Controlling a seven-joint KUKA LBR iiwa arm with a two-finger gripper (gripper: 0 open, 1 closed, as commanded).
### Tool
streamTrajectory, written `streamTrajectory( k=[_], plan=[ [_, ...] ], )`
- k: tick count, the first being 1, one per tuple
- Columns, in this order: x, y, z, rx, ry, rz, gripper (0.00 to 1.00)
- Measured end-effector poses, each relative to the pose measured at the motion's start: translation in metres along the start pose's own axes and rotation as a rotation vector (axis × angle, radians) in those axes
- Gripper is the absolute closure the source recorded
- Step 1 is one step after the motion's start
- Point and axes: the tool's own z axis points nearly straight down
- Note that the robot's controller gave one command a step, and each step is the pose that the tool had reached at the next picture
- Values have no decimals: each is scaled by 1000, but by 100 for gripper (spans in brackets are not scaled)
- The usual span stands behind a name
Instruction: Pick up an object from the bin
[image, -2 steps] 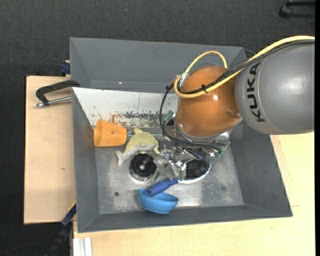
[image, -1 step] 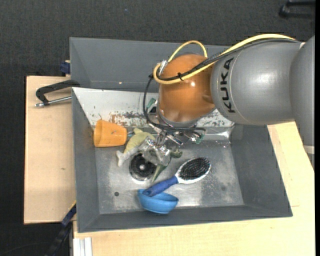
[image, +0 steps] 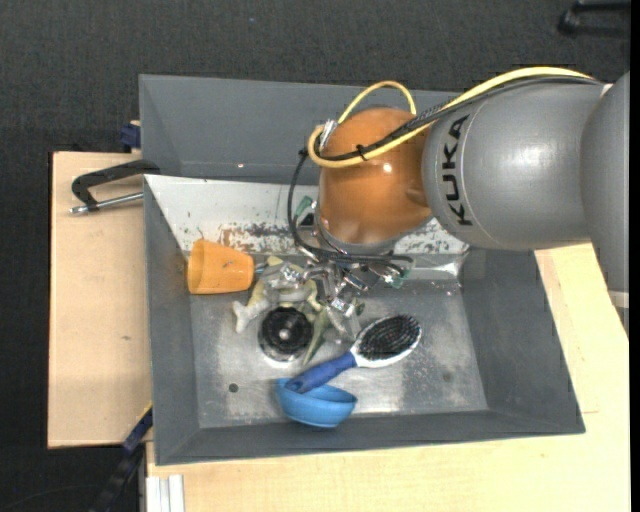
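Cover (image: 370, 185) and arm (image: 530, 160) hide most of my tool (image: 335, 282), low over the middle of the bin (image: 180, 400); clenched or released, I cannot tell. Just beside it lie a black round knob (image: 284, 331), a pale twisted piece (image: 245, 305) and a hairbrush (image: 388, 340). An orange cup (image: 218, 268) lies left, and a blue scoop (image: 318, 404) lies near the front wall.
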Motion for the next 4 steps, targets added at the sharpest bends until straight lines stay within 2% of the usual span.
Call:
streamTrajectory(
  k=[1,2,3,4],
  plan=[
    [20,5,48,2,-1,205,0],
    [16,1,41,11,-12,207,100],
    [20,5,49,3,-2,206,0],
    [19,5,48,4,-5,206,100]
  ],
)
